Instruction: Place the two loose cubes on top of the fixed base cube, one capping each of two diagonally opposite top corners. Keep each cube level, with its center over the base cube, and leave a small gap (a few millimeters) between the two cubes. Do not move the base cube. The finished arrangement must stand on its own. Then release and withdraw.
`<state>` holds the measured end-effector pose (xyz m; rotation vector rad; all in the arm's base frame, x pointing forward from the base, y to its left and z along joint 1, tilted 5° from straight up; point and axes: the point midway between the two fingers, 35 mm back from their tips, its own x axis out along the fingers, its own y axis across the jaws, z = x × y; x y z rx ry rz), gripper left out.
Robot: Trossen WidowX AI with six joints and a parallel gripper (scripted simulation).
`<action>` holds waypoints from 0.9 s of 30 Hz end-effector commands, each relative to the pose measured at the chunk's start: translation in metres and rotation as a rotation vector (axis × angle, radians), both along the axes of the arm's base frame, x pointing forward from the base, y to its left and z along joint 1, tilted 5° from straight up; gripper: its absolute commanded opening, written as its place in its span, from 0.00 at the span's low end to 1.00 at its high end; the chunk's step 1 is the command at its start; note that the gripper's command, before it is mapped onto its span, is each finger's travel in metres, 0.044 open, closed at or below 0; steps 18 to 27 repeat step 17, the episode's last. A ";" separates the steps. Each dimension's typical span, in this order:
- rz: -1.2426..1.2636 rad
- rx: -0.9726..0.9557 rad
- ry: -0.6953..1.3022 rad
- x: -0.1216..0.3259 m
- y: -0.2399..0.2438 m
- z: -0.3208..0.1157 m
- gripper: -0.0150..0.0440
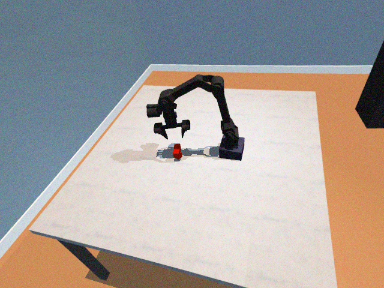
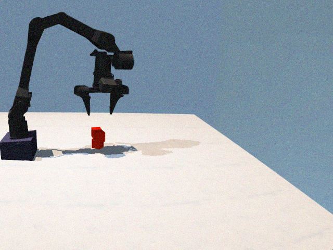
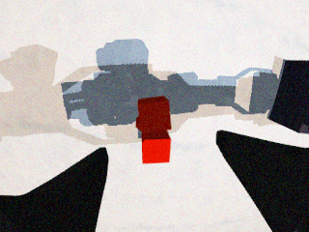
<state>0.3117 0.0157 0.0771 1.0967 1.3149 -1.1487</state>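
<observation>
The cubes (image 1: 177, 152) (image 2: 98, 138) (image 3: 154, 118) are seen as one compact red group on the table (image 1: 216, 201) (image 2: 161, 201) (image 3: 193, 193). In the exterior view the group is stood upright, its long axis run from 12 to 6 o'clock. A notch is cut into its 9 o'clock side about midway, and a slanted edge is shown near the top, toward 1 o'clock. In the top view the outline is also stretched from 12 to 6, with a brighter face set at its middle. In the wrist view the same line is kept by the outline: a dark red face is turned toward 12 and a bright red face toward 6. The single cubes cannot be told apart with certainty, and neither the corner placement nor the small gap can be made out.

The gripper (image 1: 174, 137) (image 2: 100, 114) (image 3: 162, 145) is held above the cubes, toward 12 o'clock in the top and exterior views, with its fingers pointed down. The jaws are spread wide, nothing is gripped between them, and the red faces are left untouched. In the wrist view the cubes are framed by the fingertips, one toward 8 o'clock and one toward 3.

The base (image 1: 231, 153) (image 2: 17, 150) (image 3: 294, 97) is placed at 3 o'clock from the cubes in the top view, between 8 and 9 in the exterior view. The cubes are surrounded by the arm's shadow (image 1: 133, 155) (image 2: 171, 144) (image 3: 24, 111).
</observation>
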 end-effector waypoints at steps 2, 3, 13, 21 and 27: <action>0.000 0.002 0.000 0.000 0.021 0.001 0.93; 0.000 0.003 -0.001 -0.002 0.036 0.001 0.93; 0.000 0.015 0.004 -0.032 0.144 0.007 0.93; 0.000 0.015 0.004 -0.032 0.144 0.007 0.93; 0.000 0.015 0.004 -0.032 0.144 0.007 0.93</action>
